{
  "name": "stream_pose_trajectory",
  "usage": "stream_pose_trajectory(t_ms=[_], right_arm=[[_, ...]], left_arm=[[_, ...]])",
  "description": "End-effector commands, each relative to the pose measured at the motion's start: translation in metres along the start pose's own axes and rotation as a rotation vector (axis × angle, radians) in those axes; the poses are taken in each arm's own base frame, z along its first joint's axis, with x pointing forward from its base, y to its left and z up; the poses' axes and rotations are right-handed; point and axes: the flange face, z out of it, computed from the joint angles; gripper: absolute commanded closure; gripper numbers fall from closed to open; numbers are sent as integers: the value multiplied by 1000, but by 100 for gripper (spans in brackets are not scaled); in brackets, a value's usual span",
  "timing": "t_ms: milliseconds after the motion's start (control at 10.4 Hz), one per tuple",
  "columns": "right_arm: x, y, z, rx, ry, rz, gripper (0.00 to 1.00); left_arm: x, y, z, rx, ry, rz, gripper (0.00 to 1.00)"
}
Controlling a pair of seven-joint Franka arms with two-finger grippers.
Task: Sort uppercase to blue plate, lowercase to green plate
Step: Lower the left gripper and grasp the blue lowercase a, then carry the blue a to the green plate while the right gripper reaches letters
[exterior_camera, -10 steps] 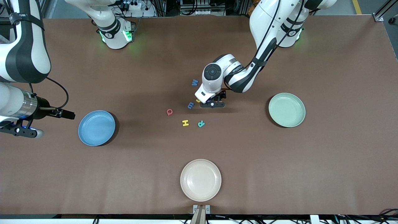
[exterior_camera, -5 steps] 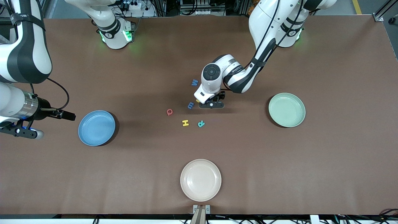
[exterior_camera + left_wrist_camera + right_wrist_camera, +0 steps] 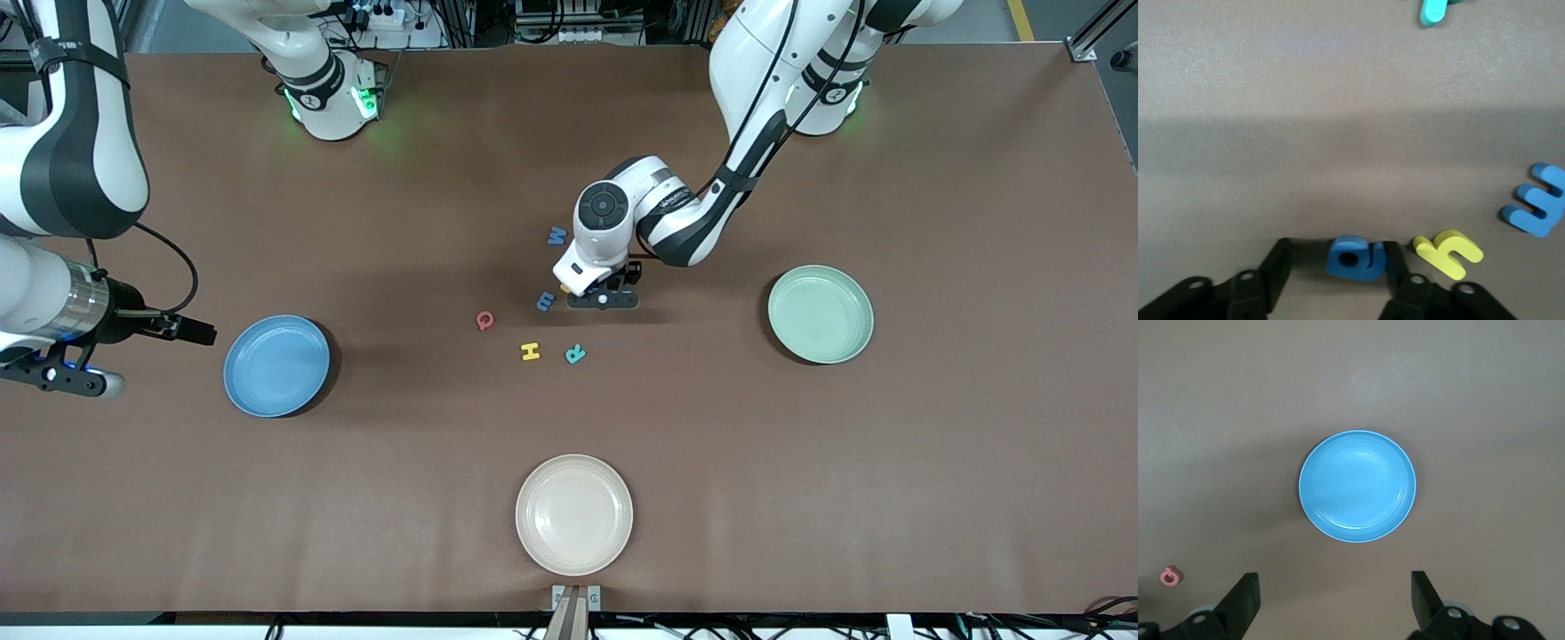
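A broad brown table (image 3: 889, 498) filled nearly the whole front view, its matte top evenly lit, with soft dark shadows pooling near the centre. A cream-white plate (image 3: 574, 515) sat at six o'clock, close to the table's near edge. Just below it a small metal bracket (image 3: 576, 597) was fixed to that edge. Along twelve o'clock, past the table, stood dark metal frames and a white power strip (image 3: 378, 15) with cables. A strip of grey floor with a yellow line (image 3: 1021, 20) showed at one o'clock.

Blue plate (image 3: 276, 365) and green plate (image 3: 821, 314) lie empty, well apart, with the foam letters (image 3: 531, 352) flat on the table between them.
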Motion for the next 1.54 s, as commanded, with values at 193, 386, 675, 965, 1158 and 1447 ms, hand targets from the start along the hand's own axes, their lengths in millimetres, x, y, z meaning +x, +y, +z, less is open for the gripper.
stream_pose_trajectory(t_ms=[193,386,675,965,1158,1447], right_arm=[[1,-3,-2,6,6,13,0],[1,-3,-2,6,6,13,0],[1,-8,-2,9,13,56,0],[1,-16,2,5,11,51,0],[1,-27,5,5,17,88,0],[5,-53,20,5,28,152,0]], left_arm=[[0,3,6,17,19,-17,62],[-1,2,6,20,18,-16,69],[0,1,4,27,20,-9,74],[2,-5,-8,58,8,10,77],[5,-11,-23,82,-2,44,77],[16,-29,-48,114,-19,74,79]])
